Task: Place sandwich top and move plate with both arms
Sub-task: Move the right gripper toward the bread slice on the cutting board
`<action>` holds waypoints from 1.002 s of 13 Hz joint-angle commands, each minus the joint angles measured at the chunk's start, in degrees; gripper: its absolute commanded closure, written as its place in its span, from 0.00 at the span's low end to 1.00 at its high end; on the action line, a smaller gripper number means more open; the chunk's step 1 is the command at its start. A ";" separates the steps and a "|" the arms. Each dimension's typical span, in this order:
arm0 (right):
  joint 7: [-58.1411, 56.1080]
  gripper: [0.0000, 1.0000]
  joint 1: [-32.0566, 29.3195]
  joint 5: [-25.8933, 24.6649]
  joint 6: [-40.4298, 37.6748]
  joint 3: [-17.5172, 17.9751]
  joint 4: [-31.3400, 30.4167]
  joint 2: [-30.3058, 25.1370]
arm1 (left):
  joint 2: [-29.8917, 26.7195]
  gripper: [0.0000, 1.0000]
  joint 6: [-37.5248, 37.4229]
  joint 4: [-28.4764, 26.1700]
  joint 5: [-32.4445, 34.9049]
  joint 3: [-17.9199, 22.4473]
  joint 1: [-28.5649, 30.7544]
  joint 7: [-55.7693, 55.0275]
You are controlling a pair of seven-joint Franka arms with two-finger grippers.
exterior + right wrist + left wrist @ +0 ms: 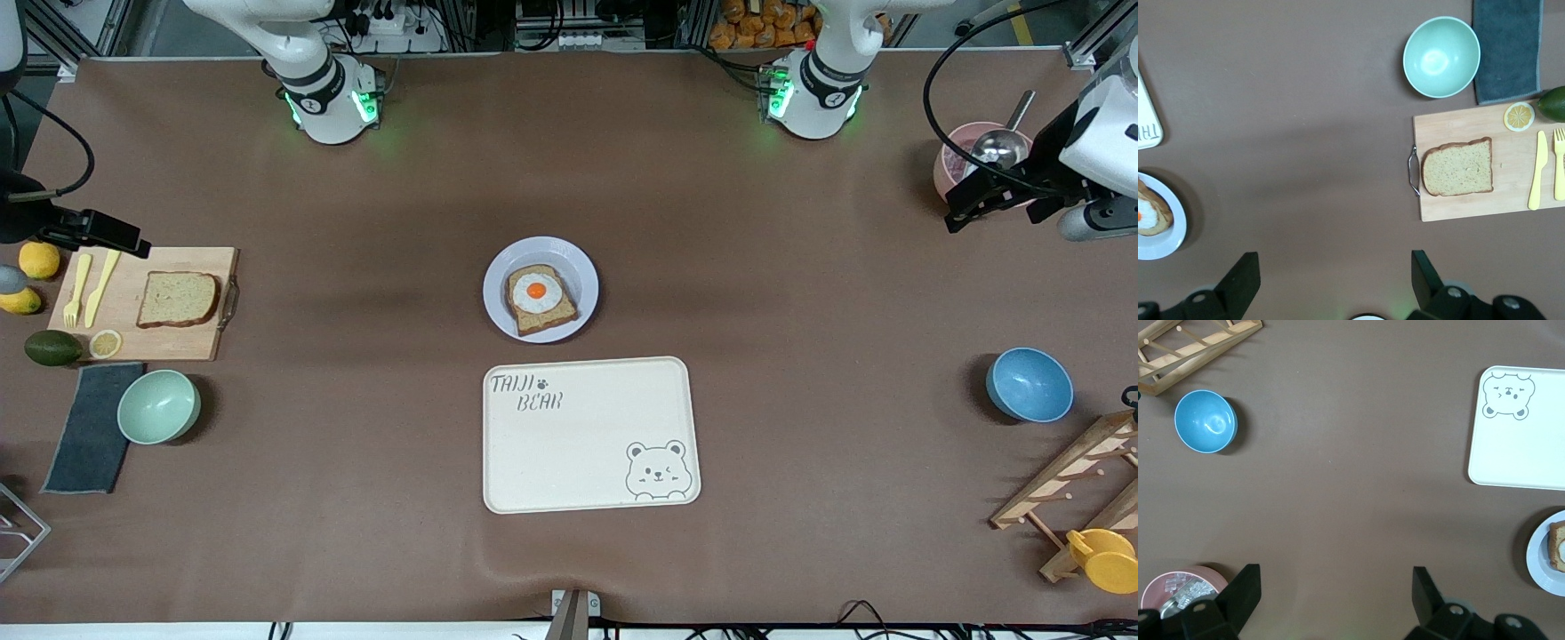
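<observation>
Two arms, two bread slices, one plate: your sandwich top (178, 299), a plain brown slice, lies flat on the single wooden cutting board (191, 342) toward the right arm's end of the table, beside one yellow fork (76, 291), one yellow knife (101, 286) and one lemon slice (105, 343). The second slice, the bread with a fried egg (539, 298), sits on the lavender-white plate (501, 271) at mid-table, and the plate lies just farther from the front camera than the cream bear-printed tray (587, 462), close to it but apart. You have three bowls to count: one mint green bowl (158, 406) beside a dark cloth (89, 427), nearer the front camera than the board; one blue bowl (1029, 384) toward the left arm's end; and one pink bowl (953, 160) with a metal ladle (1000, 145) in it, also at that end. Your right gripper (1331, 277) hangs over bare table between the plate and the board, fingers spread wide and holding nothing. Your left gripper (1335, 593) hangs over bare table beside the pink bowl, fingers likewise wide apart and empty. Two whole lemons (39, 260) and one avocado (52, 348) lie at the board's outer edge.
</observation>
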 commanded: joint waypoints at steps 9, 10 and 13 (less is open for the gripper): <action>-6.55 0.00 -7.82 3.71 12.53 0.17 -18.15 -3.54 | 0.45 0.00 -1.10 0.83 -1.12 -0.26 -0.35 0.75; -7.69 0.00 -8.26 3.71 14.55 0.17 -20.09 -3.71 | 0.62 0.00 -1.10 0.83 -1.12 -0.26 -0.36 0.75; -14.80 0.00 -11.94 4.41 20.97 0.17 -24.84 -2.93 | 0.54 0.00 -1.10 0.40 -1.21 -0.35 -0.18 0.93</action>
